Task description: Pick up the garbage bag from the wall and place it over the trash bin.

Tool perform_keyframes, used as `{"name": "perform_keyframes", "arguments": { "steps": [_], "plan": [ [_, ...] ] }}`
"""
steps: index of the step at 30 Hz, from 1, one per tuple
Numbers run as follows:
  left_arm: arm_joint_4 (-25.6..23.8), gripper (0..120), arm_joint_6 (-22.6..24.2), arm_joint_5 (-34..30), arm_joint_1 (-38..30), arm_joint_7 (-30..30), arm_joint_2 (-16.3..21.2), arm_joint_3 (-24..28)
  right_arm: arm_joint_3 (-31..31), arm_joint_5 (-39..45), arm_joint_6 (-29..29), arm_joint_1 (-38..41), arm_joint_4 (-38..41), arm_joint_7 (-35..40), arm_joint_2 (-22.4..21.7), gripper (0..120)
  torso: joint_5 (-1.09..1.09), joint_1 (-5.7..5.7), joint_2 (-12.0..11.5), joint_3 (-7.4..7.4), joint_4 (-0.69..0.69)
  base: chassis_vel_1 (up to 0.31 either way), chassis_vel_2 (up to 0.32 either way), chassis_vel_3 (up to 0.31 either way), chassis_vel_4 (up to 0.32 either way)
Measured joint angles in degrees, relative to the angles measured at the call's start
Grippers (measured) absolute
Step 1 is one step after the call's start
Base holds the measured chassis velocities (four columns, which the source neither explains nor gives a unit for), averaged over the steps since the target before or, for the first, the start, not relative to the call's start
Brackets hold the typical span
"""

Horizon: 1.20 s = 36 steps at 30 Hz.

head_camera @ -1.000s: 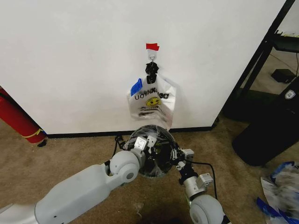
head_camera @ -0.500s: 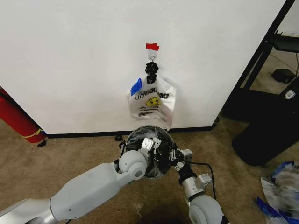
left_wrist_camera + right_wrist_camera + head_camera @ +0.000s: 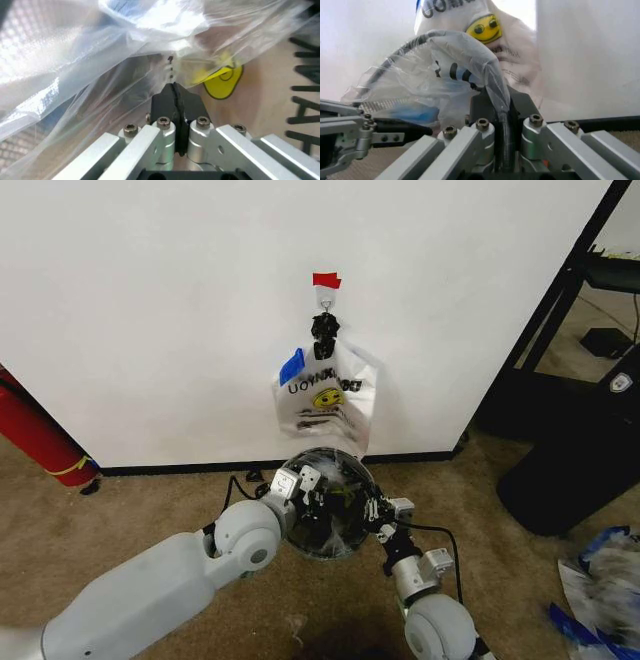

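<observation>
At the far left of the head view you have the red cylinder (image 3: 38, 438) leaning by the wall (image 3: 150, 310), out of your way. Moving right, your left hand (image 3: 305, 492) sits over the left side of the trash bin (image 3: 327, 502); in the left wrist view its fingers (image 3: 175, 105) are clenched together on a fold of the garbage bag (image 3: 100, 56), the clear film bunched and draped ahead of them. The bag itself is already down at the bin: in the head view you see crinkled film (image 3: 340, 515) spread across the black mouth, not hanging from the hook (image 3: 325, 298) marked with red tape. Above the bin, the white smiley-face bag (image 3: 326, 402) hangs on the wall; leave it alone. Further right, your right hand (image 3: 378, 515) is at the bin's right rim, and the right wrist view shows its fingers (image 3: 485, 108) closed on the film where it wraps over the dark rim (image 3: 465, 43). Judge the film as very light, soft and slippery, with no stiffness of its own, so it will sag or slide off the rim if tension drops, and it may tear if pulled hard against the edge. Hold it near the dark rim (image 3: 417, 112), where the plastic looks doubled, and keep both sides taut.
</observation>
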Motion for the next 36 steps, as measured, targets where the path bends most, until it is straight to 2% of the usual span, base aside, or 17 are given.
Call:
{"name": "perform_keyframes", "arguments": {
  "steps": [4,10,23,36],
  "plan": [
    [0.6,0,-1.5,0.4,0.1,-0.1,-0.7,0.1,0.0,0.0,0.0,-0.1,0.0,0.0,0.1,1,0.0,0.0,0.0,0.0,0.0,0.0,0.0,0.0,0.0],
    [5.2,0,-5.4,3.8,-0.1,1.1,-4.2,1.7,0.1,0.0,0.0,-0.5,0.5,0.1,0.4,1,0.0,0.0,0.0,0.0,0.0,0.0,0.0,0.0,0.0],
    [10.9,0,-5.0,6.7,-2.1,1.1,-9.2,5.5,0.1,1.0,-0.5,-0.5,1.1,0.5,0.5,1,0.01,0.0,0.0,0.0,0.0,0.0,0.0,0.0,0.0],
    [16.5,0,-2.6,8.3,-4.8,0.3,-12.3,8.7,-0.2,1.0,-0.6,-0.8,2.0,0.2,0.3,1,0.01,0.0,0.0,0.0,-0.01,0.0,0.0,0.0,0.0]
  ]
}}
